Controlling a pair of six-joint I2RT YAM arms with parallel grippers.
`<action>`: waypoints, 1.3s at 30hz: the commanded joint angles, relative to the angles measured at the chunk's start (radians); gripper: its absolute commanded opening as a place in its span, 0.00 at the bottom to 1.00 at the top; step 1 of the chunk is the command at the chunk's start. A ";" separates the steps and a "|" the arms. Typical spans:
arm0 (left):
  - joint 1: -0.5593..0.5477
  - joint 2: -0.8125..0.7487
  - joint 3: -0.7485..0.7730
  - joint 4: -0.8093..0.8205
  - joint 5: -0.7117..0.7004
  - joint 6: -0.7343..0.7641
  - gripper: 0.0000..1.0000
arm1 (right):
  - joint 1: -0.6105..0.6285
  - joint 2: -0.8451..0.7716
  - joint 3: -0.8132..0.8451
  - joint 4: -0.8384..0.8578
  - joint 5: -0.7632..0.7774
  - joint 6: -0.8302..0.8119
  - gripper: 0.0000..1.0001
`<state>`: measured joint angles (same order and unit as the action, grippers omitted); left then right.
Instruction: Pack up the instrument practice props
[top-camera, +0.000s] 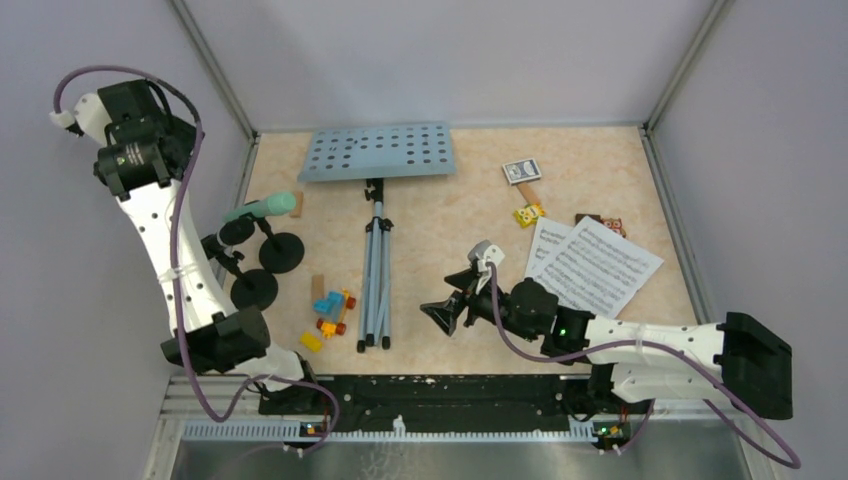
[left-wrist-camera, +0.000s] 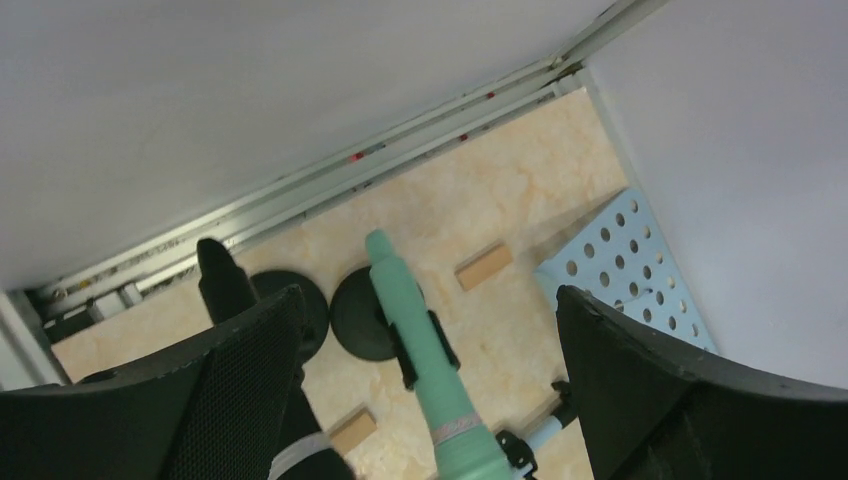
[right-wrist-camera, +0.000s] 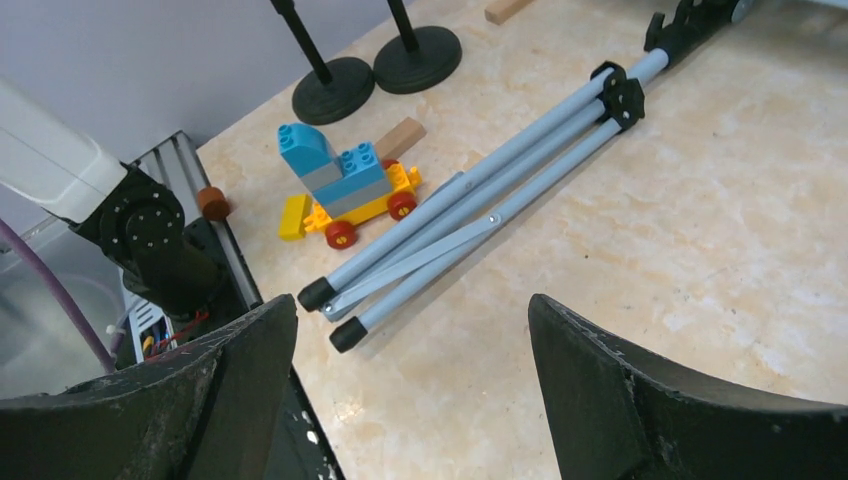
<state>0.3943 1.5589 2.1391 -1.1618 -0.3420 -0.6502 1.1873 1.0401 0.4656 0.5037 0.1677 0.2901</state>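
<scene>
Jaws of the right arm (top-camera: 650, 345) sit nearest the lens in the wrist view, spread wide, nothing between them. Just ahead of them is the foot end of the music stand (top-camera: 377, 270). It lies flat on the desk (top-camera: 460, 210) with legs folded. Its long axis runs from the near edge to the far edge, blue plate (top-camera: 378, 152) at the far end and feet (right-wrist-camera: 335, 310) at the near end. In the top view the right arm's jaws are just right of the stand's feet and face them, so the right arm is clearly the nearer one. My guess is that the next grab is on the legs, with the jaws set across the pole, not along it.

Just left of the stand's legs are the toy bricks (top-camera: 330, 315) and a wooden block (right-wrist-camera: 400, 138). These are not props.

Further left of the stand, the mint microphone (top-camera: 262, 208) sits in one of the black round holders (top-camera: 282, 250), tilted, head toward the stand. The left arm (top-camera: 165, 240) hangs over it, jaws released and fully apart, the microphone lined up between them but seemingly not touched.

The sheet music (top-camera: 597, 265) is well right of the stand, flat on the desk.
</scene>
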 joint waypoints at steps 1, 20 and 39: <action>0.008 -0.103 -0.095 -0.073 0.015 -0.075 0.98 | 0.006 -0.036 0.020 -0.052 0.024 0.063 0.84; 0.163 -0.313 -0.707 0.108 0.055 -0.036 0.98 | 0.007 -0.092 -0.040 -0.126 0.013 0.129 0.83; 0.207 -0.326 -0.873 0.249 0.271 -0.067 0.81 | 0.007 -0.097 -0.049 -0.137 0.019 0.156 0.81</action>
<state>0.5949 1.2671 1.2854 -0.9718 -0.1402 -0.7055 1.1877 0.9684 0.4168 0.3504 0.1864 0.4316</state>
